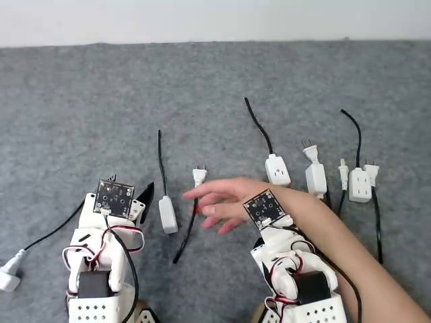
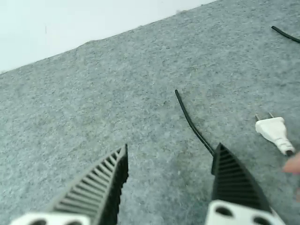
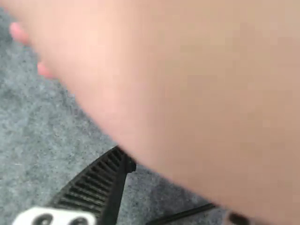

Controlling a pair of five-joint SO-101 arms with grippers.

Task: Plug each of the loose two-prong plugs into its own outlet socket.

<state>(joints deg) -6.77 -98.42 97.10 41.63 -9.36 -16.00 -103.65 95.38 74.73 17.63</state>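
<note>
Several white sockets and two-prong plugs with black cords lie on the grey carpet. One loose plug (image 1: 198,176) (image 2: 273,131) lies at the centre, prongs pointing away from the arms. A person's hand (image 1: 225,200) stretches past my right arm (image 1: 286,259), its fingers just short of that plug. A socket (image 1: 167,214) lies close beside my left gripper (image 1: 143,196) (image 2: 171,161), which is open and empty above bare carpet. The person's forearm (image 3: 187,75) covers most of my right wrist view. More sockets (image 1: 277,169) (image 1: 315,179) (image 1: 359,185) and plugs (image 1: 310,152) (image 1: 371,171) lie to the right.
Another white plug (image 1: 8,278) on a black cord lies at the left edge of the carpet. The person's forearm (image 1: 363,269) crosses the near right corner. A black cord (image 2: 192,123) runs beside the left gripper. The far edge of the carpet (image 1: 135,87) is bare.
</note>
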